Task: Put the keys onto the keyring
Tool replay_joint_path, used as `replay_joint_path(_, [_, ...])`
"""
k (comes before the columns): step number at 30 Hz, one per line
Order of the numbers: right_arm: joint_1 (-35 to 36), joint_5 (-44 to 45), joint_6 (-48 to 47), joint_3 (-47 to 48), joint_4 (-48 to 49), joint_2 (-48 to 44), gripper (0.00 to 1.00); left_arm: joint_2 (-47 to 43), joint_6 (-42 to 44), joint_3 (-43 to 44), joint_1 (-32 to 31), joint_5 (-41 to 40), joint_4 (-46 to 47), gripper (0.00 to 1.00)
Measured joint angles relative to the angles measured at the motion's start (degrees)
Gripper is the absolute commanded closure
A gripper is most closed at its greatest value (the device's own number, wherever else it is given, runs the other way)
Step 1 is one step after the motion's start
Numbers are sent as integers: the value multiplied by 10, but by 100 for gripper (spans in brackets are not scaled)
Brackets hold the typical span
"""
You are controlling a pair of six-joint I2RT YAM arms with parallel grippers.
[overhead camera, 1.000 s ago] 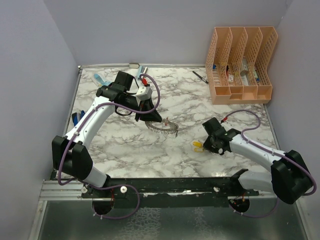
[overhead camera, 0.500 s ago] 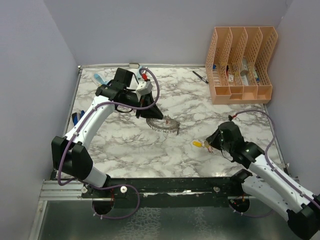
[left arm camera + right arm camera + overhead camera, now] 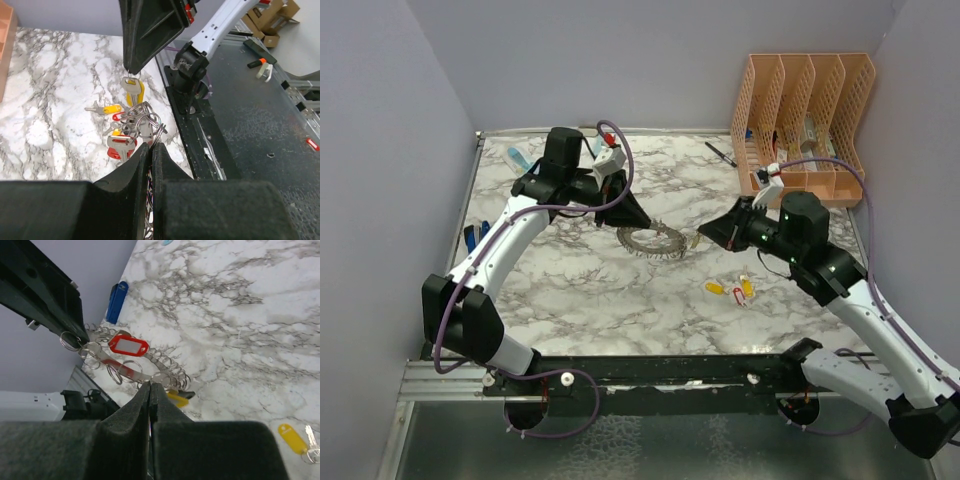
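The grey keyring (image 3: pixel 651 242) is held well above the marble table, with a red-tagged key (image 3: pixel 129 345) on it. My left gripper (image 3: pixel 628 218) is shut on its back rim; in the left wrist view (image 3: pixel 151 146) the ring (image 3: pixel 143 118) is seen edge-on. My right gripper (image 3: pixel 703 233) is shut on a yellow-tagged key (image 3: pixel 133 91) and holds it just short of the ring's right side (image 3: pixel 172 371); the yellow tag (image 3: pixel 178 399) shows below the fingertips. Two yellow-tagged keys (image 3: pixel 716 288) (image 3: pixel 747 288) and a small red one lie loose on the table nearer the front.
An orange file organizer (image 3: pixel 803 130) stands at the back right with a black pen (image 3: pixel 721 153) beside it. Blue items (image 3: pixel 472 237) lie at the table's left edge, and a light-blue item (image 3: pixel 518 157) at the back left.
My right arm has risen from the loose keys and swung left to the ring, carrying a yellow-tagged key. My left gripper has shifted slightly back with the ring.
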Motion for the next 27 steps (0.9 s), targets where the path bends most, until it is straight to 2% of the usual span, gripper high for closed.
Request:
replay_joint_path(4, [0,-63,1,26,15,35,99,2,3,0,-1,24,4,100])
replay_joint_path(12, [8,-154,16,66,59,44,99,18,21,0,-11,35,-1,100])
replay_joint_path(22, [96,-147,34,77,64,88,99,20,25,0,-14,37,-1,100])
replay_joint_path(27, [109,-121,36,80,62,103,99,20,27,0,-14,37,-1,100])
